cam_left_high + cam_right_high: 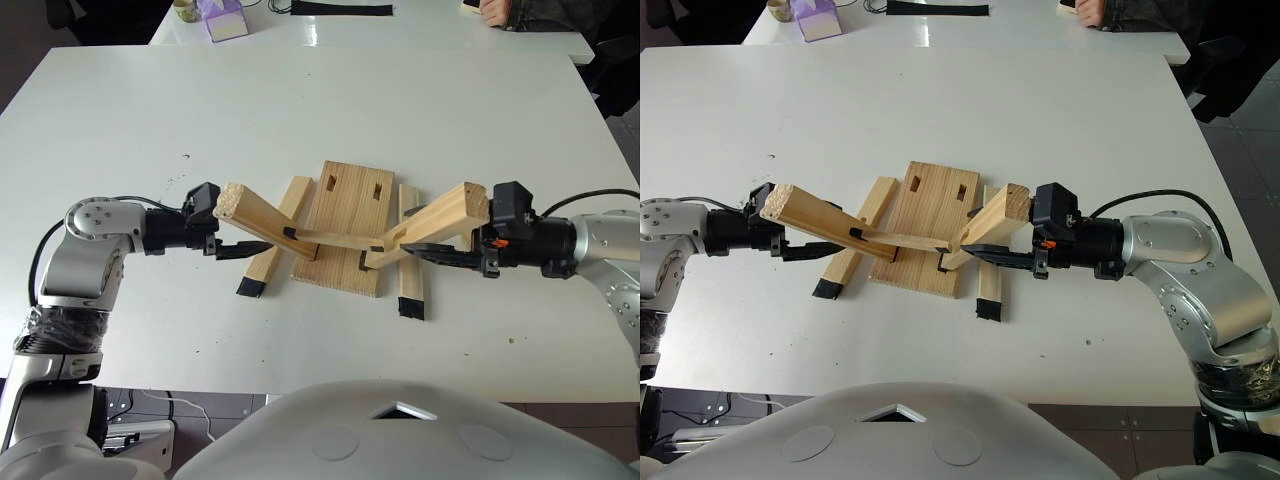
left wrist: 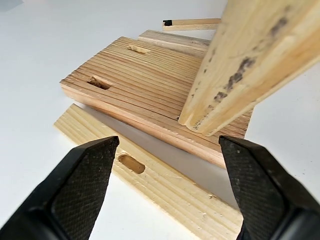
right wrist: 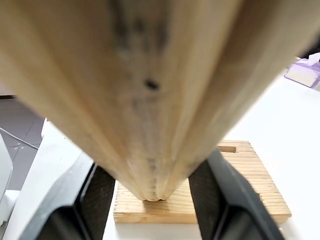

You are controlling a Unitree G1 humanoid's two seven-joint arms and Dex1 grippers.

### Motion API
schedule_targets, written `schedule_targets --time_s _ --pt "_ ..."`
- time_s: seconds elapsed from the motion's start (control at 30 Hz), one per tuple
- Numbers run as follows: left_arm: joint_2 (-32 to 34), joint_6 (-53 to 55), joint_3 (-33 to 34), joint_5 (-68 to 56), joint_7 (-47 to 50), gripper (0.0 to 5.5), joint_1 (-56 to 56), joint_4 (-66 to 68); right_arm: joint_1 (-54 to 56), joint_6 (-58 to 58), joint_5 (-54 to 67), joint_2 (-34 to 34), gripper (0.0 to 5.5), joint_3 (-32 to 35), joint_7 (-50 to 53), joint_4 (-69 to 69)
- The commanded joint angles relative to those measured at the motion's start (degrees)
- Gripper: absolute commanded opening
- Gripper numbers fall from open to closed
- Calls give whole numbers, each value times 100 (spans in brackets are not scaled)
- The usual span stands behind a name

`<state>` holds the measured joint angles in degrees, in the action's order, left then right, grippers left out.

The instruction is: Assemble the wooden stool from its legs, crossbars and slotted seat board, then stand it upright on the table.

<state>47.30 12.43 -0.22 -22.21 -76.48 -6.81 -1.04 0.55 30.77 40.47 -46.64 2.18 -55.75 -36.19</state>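
Note:
Two pale wooden legs joined by a crossbar (image 1: 335,240) form a shallow V above the slotted seat board (image 1: 345,200), which lies flat at the table's middle. My right gripper (image 1: 425,250) is shut on the right leg (image 1: 445,213), whose wood passes between its black fingers (image 3: 97,197). The left leg (image 1: 255,213) tilts up toward my left side. My left gripper (image 1: 250,247) sits just under it, open, its fingers (image 2: 82,187) wide apart with nothing between them. Two more legs, one (image 1: 272,250) on the left and another (image 1: 410,285) on the right, lie flat beside the board.
The white table (image 1: 120,120) has free room all round the parts. A second table behind carries a purple tissue box (image 1: 222,18), a cup (image 1: 185,10) and a black strip (image 1: 340,9). A person's hand (image 1: 495,10) rests at its far right.

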Motion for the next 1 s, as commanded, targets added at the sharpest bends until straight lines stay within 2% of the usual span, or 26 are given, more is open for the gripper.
schedule_targets --time_s 0.03,0.23,0.47,1.0 --pt "137 -15 24 -6 -72 373 120 -122 -301 -67 -63 21 201 -4 34 -153" --pt "28 118 36 -55 76 373 71 -225 -686 -571 -737 -399 201 -154 -404 222" --pt "-82 259 42 -106 306 373 132 -383 -616 -886 -898 -745 201 -187 -797 626" --pt "-277 471 -345 -246 470 373 259 -1388 553 -957 -1034 -661 201 -1094 -1162 1154"
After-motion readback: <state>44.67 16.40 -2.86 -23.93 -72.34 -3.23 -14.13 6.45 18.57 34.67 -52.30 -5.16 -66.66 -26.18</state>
